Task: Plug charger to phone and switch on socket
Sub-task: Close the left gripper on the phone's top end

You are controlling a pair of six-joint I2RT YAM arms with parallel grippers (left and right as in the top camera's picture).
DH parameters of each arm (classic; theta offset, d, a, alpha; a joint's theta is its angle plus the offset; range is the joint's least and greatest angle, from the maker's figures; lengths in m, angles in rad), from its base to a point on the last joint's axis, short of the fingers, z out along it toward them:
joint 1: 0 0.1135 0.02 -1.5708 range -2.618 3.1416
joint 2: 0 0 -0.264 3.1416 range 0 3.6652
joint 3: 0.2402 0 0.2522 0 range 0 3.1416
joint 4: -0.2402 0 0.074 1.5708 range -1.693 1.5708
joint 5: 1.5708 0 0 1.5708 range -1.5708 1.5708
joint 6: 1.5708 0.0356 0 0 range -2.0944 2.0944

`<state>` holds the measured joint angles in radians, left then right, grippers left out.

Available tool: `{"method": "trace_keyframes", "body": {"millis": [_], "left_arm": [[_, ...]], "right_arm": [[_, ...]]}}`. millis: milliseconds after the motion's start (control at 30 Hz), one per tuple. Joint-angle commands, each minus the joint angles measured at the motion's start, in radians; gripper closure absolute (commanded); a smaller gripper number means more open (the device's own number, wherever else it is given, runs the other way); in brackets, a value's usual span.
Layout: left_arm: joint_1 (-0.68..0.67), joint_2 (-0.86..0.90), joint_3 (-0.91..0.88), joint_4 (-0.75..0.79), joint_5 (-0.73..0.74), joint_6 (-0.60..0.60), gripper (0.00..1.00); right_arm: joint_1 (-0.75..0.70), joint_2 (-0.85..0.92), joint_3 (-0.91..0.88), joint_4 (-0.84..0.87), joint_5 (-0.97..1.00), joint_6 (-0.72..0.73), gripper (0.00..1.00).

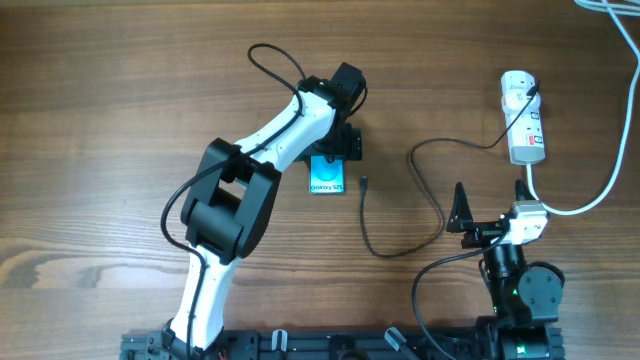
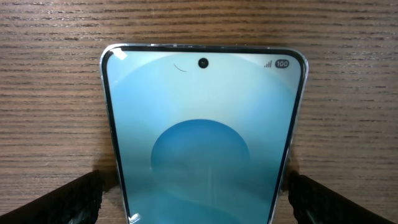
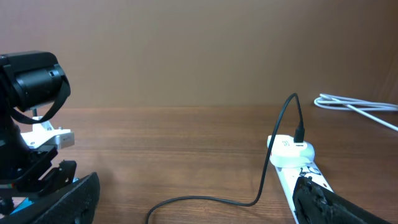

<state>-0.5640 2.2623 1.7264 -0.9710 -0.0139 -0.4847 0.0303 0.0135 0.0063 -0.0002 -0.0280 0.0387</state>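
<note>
The phone [image 1: 327,180] lies flat on the wooden table with its cyan screen up, and it fills the left wrist view [image 2: 199,112]. My left gripper [image 1: 336,148] is open over the phone's far end, one finger on each side [image 2: 194,190], with small gaps to its edges. The charger's thin black cable [image 1: 425,160] runs from the white socket [image 1: 524,120] in a loop to its dark plug tip [image 1: 364,184], which lies free to the right of the phone. My right gripper [image 1: 490,208] is open and empty just below the socket. Its view [image 3: 196,196] shows the cable [image 3: 205,200] and the socket [image 3: 292,155].
A thick white cord [image 1: 600,190] runs from the socket's near end up along the table's right edge, and also shows in the right wrist view [image 3: 354,104]. The left arm [image 3: 31,124] stands at the left of that view.
</note>
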Motion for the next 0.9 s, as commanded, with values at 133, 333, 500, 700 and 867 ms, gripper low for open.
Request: {"method": "trace_keyframes", "body": {"millis": [133,333,500,700,867], "left_arm": [[-0.002,0.032,-0.045,-0.001,0.017,-0.011,0.0],[-0.002,0.032,-0.045,-0.001,0.021,-0.019,0.0],[-0.002,0.032,-0.045,-0.008,0.02,-0.018,0.0],[-0.002,0.032,-0.059,-0.004,0.02,-0.018,0.0],[-0.002,0.032,-0.071,0.0,0.02,-0.018,0.0]], "right_arm": [[0.006,-0.009,-0.001,0.003,0.005,-0.013,0.0],[0.006,-0.009,-0.001,0.003,0.005,-0.012,0.0],[0.006,-0.009,-0.001,0.003,0.005,-0.013,0.0],[0.006,-0.009,-0.001,0.003,0.005,-0.012,0.0],[0.006,-0.009,-0.001,0.003,0.005,-0.012,0.0]]}}
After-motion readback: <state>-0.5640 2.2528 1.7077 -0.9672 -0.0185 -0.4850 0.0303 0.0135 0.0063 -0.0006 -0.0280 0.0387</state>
